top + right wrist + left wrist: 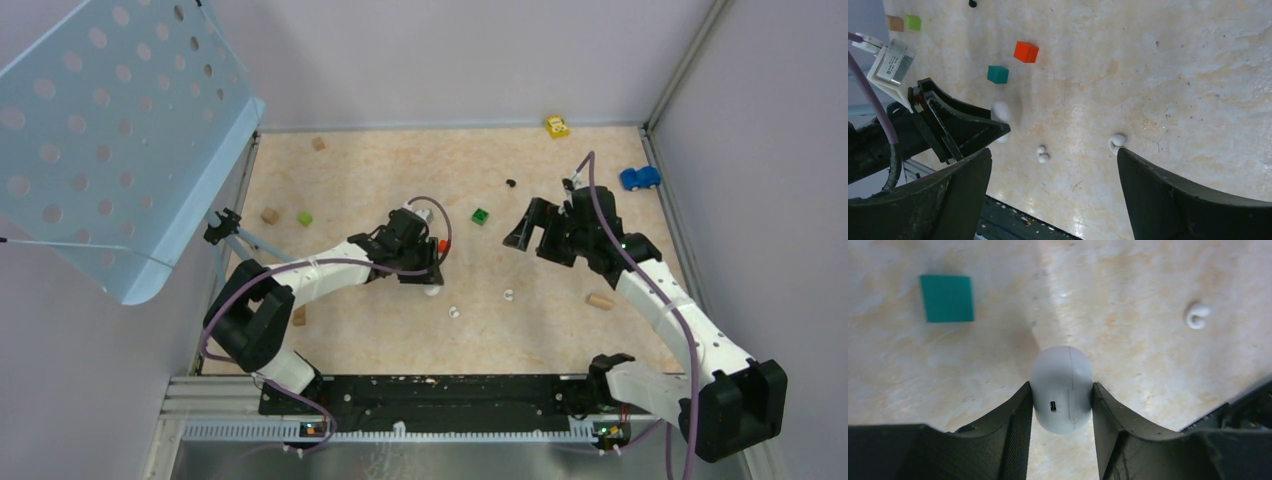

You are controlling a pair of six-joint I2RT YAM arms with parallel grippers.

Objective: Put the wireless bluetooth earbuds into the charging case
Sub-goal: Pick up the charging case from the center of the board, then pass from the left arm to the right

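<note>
My left gripper (432, 278) is shut on the white rounded charging case (1062, 390), holding it by its sides just above the table; its lid seam looks closed. In the right wrist view the case (1000, 112) peeks out from behind the left fingers. Two white earbuds lie on the table in front of it (453, 311) (508, 295), also shown in the right wrist view (1042, 154) (1117, 141). One appears in the left wrist view (1197, 316). One black earbud (511, 183) lies farther back. My right gripper (535, 240) is open and empty, above the white earbuds (1053, 150).
A green cube (481, 215) and a red cube (1026, 51) sit close to the left gripper. Wooden blocks (599, 299) (269, 215), a light green cube (304, 217), a yellow toy (557, 126) and a blue toy car (640, 178) are scattered about. A blue perforated panel (120, 130) leans at the left.
</note>
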